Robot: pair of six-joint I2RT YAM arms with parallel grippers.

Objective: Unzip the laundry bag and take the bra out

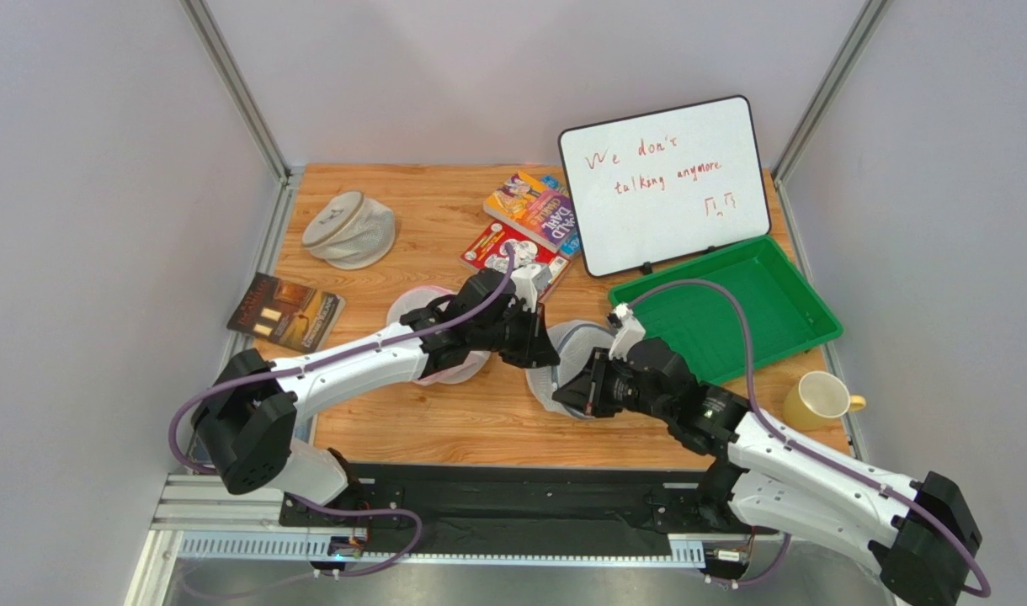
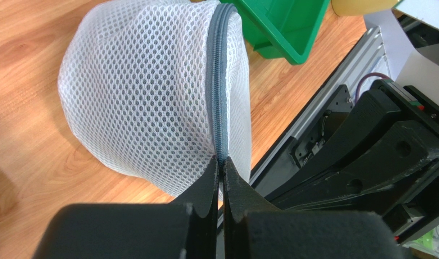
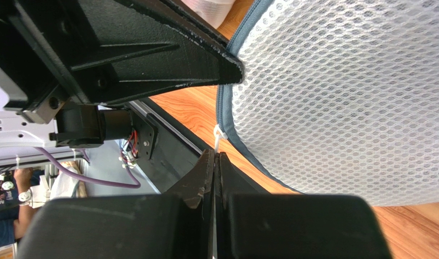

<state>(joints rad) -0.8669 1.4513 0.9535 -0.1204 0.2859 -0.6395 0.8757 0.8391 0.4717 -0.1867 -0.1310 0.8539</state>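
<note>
The white mesh laundry bag lies at the table's middle between both arms. In the left wrist view the bag shows its grey-blue zipper rim, which looks zipped. My left gripper is shut on that rim at the bag's near edge; it also shows in the top view. My right gripper is shut on the white zipper pull tab beside the bag; it also shows in the top view. The bra is hidden.
A pink-tinted mesh bag lies under the left arm. A beige-grey bag sits at the back left. There are also a green tray, a yellow mug, a whiteboard, booklets and a dark book.
</note>
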